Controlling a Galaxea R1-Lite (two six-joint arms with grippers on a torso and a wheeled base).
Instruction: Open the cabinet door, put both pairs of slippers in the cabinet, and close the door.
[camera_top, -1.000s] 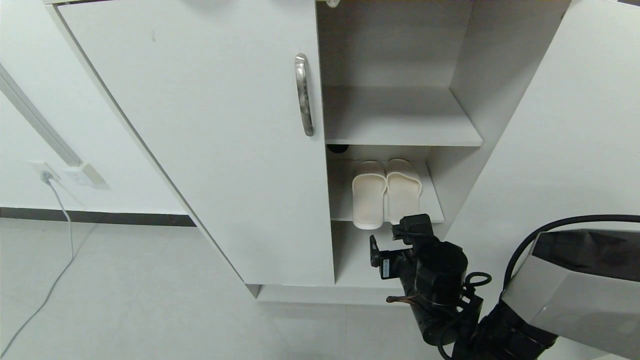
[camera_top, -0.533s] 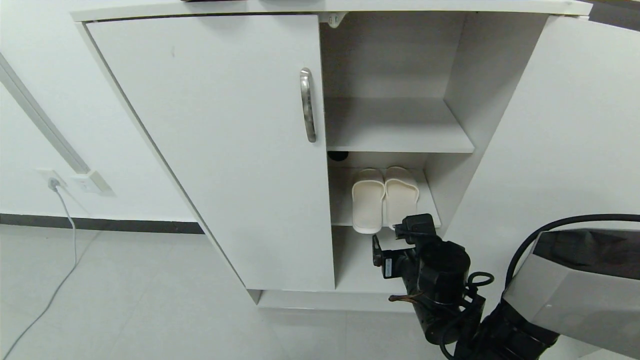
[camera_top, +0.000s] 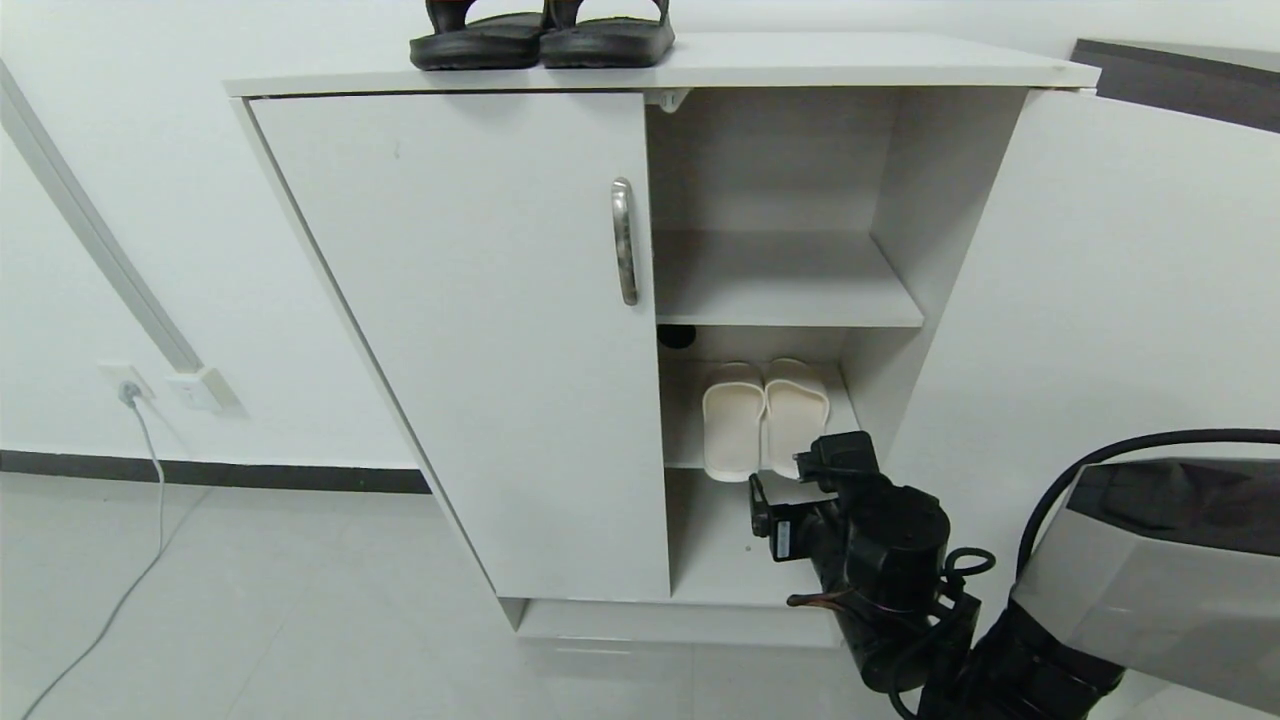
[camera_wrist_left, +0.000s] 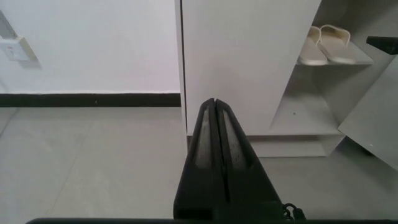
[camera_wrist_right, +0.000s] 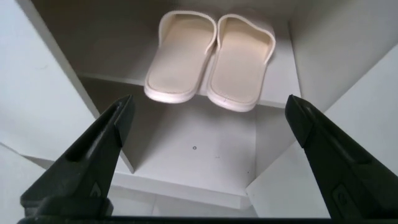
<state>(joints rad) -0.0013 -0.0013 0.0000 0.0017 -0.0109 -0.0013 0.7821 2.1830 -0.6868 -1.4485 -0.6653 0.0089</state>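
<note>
Panning up over the last second: the camera moved, not the white two-door wooden cabinet (camera_top: 850, 72). Its flat white right door (camera_top: 1100, 300) hangs open.

The move brought a pair of black rubber slippers (camera_top: 540, 40) on the cabinet top into frame, so by my read they go in next. A pair of cream foam slippers (camera_top: 765, 415) sits on the middle shelf, so one pair is done.

Right gripper (camera_wrist_right: 208, 102) is spread wide and empty in front of that shelf. Left gripper (camera_wrist_left: 214, 102) is pressed closed, low over the floor.

The black pair's straps are cut off by the frame edge. A small dark round object (camera_top: 677, 335) under the upper shelf can't be identified.

cabinet (camera_top: 860, 62): right door (camera_top: 1110, 300) open | cream slippers (camera_top: 765, 415): middle shelf, side by side | black slippers (camera_top: 545, 40): on cabinet top
</note>
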